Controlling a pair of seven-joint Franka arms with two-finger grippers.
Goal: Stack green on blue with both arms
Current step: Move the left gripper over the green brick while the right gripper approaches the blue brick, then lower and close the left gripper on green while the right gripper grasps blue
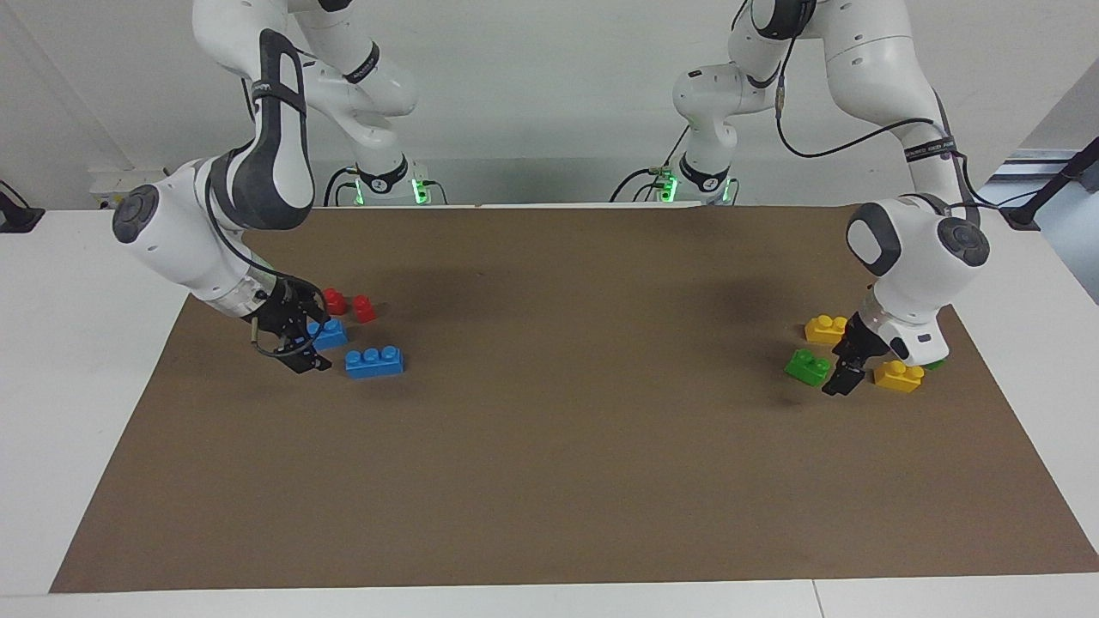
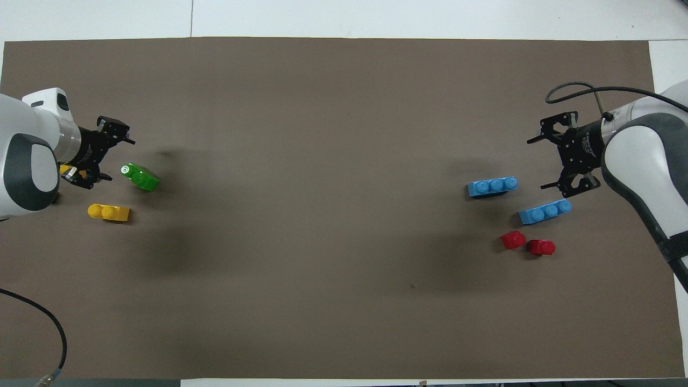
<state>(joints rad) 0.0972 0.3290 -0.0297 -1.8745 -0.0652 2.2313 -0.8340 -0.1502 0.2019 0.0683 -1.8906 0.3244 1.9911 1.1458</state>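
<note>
One green brick [image 1: 807, 366] [image 2: 141, 178] lies on the brown mat toward the left arm's end. A second green brick [image 1: 934, 364] barely shows past the left arm's hand. My left gripper [image 1: 846, 365] [image 2: 119, 160] hangs open and empty, low between the first green brick and a yellow brick [image 1: 897, 376]. Two blue bricks lie toward the right arm's end, one [image 1: 374, 361] [image 2: 492, 186] farther from the robots than the other [image 1: 333, 333] [image 2: 545, 210]. My right gripper [image 1: 305, 348] [image 2: 536, 164] is open and empty, well above the table near the blue bricks, partly hiding the nearer one.
Two small red bricks [image 1: 334, 300] [image 1: 364, 308] sit just nearer to the robots than the blue bricks. A second yellow brick [image 1: 826, 328] lies nearer to the robots than the green one. The brown mat [image 1: 549, 446] covers most of the white table.
</note>
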